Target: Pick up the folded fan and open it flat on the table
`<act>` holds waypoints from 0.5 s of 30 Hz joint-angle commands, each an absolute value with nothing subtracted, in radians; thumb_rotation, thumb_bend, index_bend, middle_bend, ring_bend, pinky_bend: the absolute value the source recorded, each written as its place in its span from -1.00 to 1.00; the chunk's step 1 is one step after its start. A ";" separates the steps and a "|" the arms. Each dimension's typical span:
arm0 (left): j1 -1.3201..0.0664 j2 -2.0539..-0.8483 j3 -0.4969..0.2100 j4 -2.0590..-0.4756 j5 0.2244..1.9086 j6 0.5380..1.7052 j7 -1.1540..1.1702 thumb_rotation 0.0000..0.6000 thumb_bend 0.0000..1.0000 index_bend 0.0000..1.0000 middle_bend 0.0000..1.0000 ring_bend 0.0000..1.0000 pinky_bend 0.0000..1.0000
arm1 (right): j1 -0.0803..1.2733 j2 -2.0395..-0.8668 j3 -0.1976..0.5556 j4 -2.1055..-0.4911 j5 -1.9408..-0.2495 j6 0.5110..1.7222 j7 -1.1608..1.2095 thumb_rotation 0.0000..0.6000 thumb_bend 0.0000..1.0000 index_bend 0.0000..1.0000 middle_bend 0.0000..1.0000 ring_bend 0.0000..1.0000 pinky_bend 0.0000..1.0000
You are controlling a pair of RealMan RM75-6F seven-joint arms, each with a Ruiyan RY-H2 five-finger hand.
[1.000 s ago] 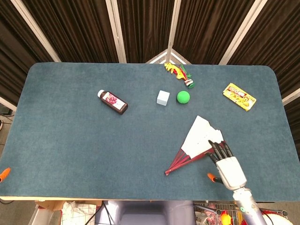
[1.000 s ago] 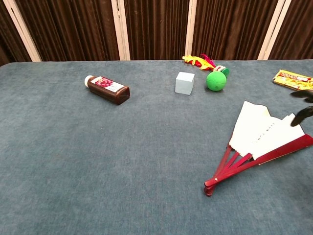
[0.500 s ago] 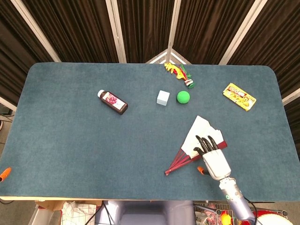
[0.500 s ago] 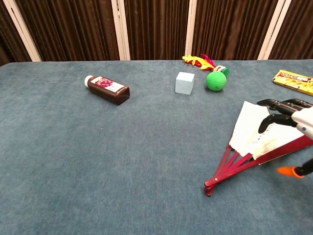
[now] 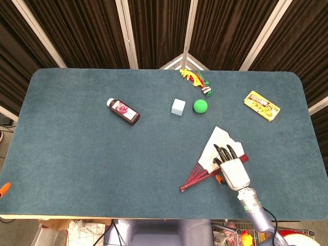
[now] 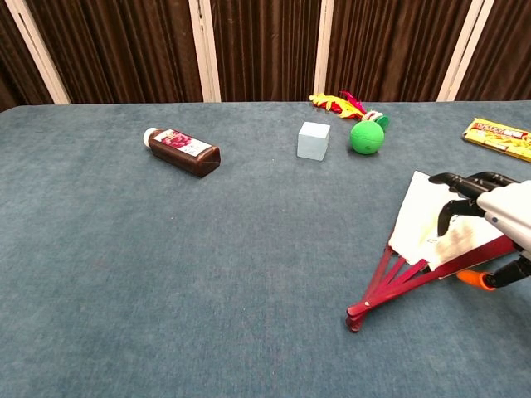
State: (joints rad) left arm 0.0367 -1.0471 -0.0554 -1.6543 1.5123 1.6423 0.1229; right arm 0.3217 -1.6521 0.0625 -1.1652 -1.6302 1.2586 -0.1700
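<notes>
Fingers [image 5: 224,151] of the right hand [image 5: 231,169] are spread, dark tips curved down onto the partly opened fan [image 5: 215,149] near the table's [image 5: 77,154] front-right edge, gripping nothing.

Bright, even overhead light; soft shadows, sharp focus throughout.

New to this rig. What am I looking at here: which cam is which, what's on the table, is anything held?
It is a two-armed robot with five-finger hands, working at a blue table. One picture looks down from its head; the other looks forward from its chest.

On the table lie a partly opened fan, a dark bottle, a pale cube, a green ball, a snack packet and a red-yellow toy.

Besides the left hand's orange thumb tip, only the right robot hand shows, fingers spread over the fan's paper. Whether it presses or grips is unclear.
</notes>
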 commanded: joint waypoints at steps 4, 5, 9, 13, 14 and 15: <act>0.035 -1.052 -0.054 -1.657 1.515 1.641 0.138 1.00 -0.79 -0.97 -1.00 -1.00 -1.00 | 0.335 -1.677 0.053 -1.111 -1.625 1.258 -0.144 1.00 -0.46 -0.08 -0.81 -0.69 -0.78; 0.035 -1.053 -0.054 -1.657 1.514 1.641 0.139 1.00 -0.79 -0.97 -1.00 -1.00 -1.00 | 0.336 -1.680 0.052 -1.105 -1.624 1.258 -0.141 1.00 -0.46 -0.07 -0.81 -0.68 -0.78; 0.035 -1.055 -0.055 -1.658 1.513 1.640 0.144 1.00 -0.79 -0.97 -1.00 -1.00 -1.00 | 0.339 -1.691 0.047 -1.085 -1.621 1.261 -0.132 1.00 -0.45 -0.05 -0.81 -0.68 -0.78; 0.034 -1.057 -0.053 -1.658 1.514 1.638 0.150 1.00 -0.79 -0.97 -1.00 -1.00 -1.00 | 0.347 -1.701 0.046 -1.062 -1.618 1.258 -0.125 1.00 -0.41 -0.02 -0.80 -0.67 -0.77; 0.033 -1.057 -0.053 -1.659 1.514 1.638 0.151 1.00 -0.79 -0.97 -1.00 -1.00 -1.00 | 0.350 -1.703 0.046 -1.058 -1.617 1.258 -0.122 1.00 -0.39 0.00 -0.79 -0.67 -0.77; 0.033 -1.058 -0.054 -1.659 1.513 1.637 0.152 1.00 -0.79 -0.97 -1.00 -1.00 -1.00 | 0.352 -1.706 0.046 -1.054 -1.616 1.259 -0.117 1.00 -0.35 0.02 -0.79 -0.66 -0.77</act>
